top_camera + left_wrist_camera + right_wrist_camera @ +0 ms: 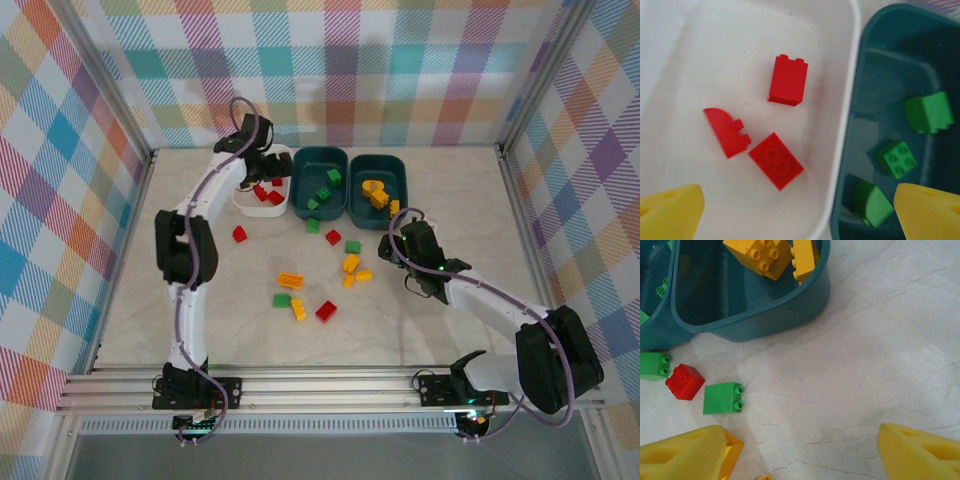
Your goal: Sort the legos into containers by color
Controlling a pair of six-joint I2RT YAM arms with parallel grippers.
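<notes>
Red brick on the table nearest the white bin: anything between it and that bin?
Nothing visible. The red brick lies on bare table just in front of the white bin's near wall, with no other brick between. The left hand is open over that bin, above three red bricks inside.

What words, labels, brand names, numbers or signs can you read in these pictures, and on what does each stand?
None can be read anywhere. The studs on the red legos in the white bin and on the yellow legos are too blurred to show any lettering. The teal bins and the plaid walls carry no print.
</notes>
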